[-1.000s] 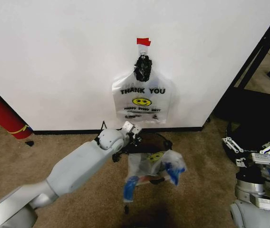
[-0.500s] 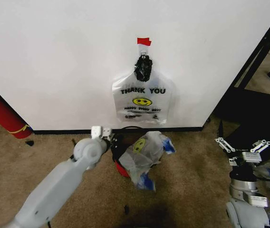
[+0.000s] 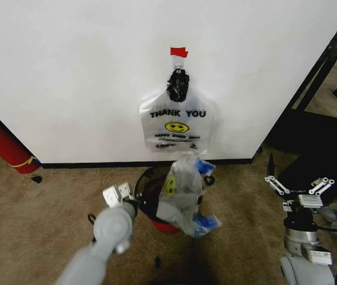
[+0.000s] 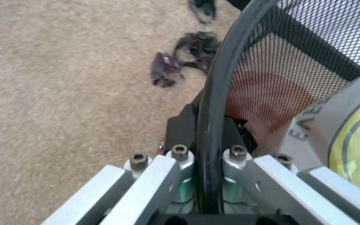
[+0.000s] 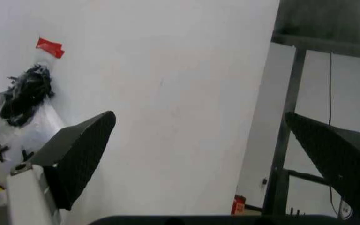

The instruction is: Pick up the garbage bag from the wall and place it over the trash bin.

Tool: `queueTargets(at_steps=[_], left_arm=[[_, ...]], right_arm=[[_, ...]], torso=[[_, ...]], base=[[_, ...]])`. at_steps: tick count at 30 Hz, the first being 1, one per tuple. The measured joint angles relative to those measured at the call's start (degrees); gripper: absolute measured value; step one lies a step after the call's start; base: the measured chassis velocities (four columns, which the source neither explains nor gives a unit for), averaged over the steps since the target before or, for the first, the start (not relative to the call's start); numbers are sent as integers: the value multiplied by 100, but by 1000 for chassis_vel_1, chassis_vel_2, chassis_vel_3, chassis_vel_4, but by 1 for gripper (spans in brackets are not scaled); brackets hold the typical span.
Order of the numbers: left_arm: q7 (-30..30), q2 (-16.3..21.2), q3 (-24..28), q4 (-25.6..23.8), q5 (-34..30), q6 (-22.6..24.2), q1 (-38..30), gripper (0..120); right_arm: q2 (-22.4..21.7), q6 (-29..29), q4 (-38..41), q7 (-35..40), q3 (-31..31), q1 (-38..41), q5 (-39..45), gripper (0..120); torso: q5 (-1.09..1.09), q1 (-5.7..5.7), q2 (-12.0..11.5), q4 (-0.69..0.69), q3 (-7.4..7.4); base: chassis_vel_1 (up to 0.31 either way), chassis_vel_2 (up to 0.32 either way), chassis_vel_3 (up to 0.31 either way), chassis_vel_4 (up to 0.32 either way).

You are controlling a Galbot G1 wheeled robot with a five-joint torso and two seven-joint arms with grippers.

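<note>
The left gripper (image 4: 208,159) is clamped on the black mesh rim of the tilted trash bin (image 3: 156,205) on the carpet below the wall (image 3: 85,77), the garbage bag (image 3: 183,193) draped over its mouth, while the right gripper (image 3: 298,185) hangs spread wide off to the right.

Left gripper (image 4: 209,161) clamps the trash bin (image 3: 156,202) rim; the garbage bag (image 3: 183,193) drapes just beyond, carpet (image 3: 38,219) open behind.
</note>
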Motion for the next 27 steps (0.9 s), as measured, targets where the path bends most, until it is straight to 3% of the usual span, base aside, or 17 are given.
queueTargets(at_steps=[6,11,18,21,23,25,26,27], left_arm=[[78,-211,50,-59,718,-201,382,0],[131,-281,104,-23,960,-298,450,0],[333,-254,176,-112,1415,-491,494,21],[789,4,265,-384,2234,-650,631,34],[1278,208,323,-550,2937,-994,755,43],[1404,246,341,-570,3093,-1109,781,45],[2066,415,432,-639,3785,-1592,868,52],[2440,512,483,-704,4049,-1771,899,55]], right_arm=[[25,101,118,12,57,-207,-5,100],[105,124,156,8,27,-276,-80,100],[122,121,115,-22,-1,-210,-117,100],[115,100,25,-54,-33,-98,-115,100],[101,87,-50,-61,-43,-15,-103,100],[97,83,-71,-62,-43,4,-98,100],[69,72,-187,-129,-40,83,-32,100],[54,54,-258,-174,-28,124,-2,100]], torso=[[0,0,0,-2,0],[0,0,0,-2,0],[0,0,0,-2,1],[0,0,-1,-2,1],[1,0,-1,-1,0],[1,0,-1,0,0],[-1,0,-1,0,1],[-1,0,-1,0,1]], base=[[0,0,0,0],[0,0,0,0],[0,0,0,0],[0,0,0,0],[0,0,0,0],[0,0,0,0],[0,0,0,0],[0,0,0,0]])
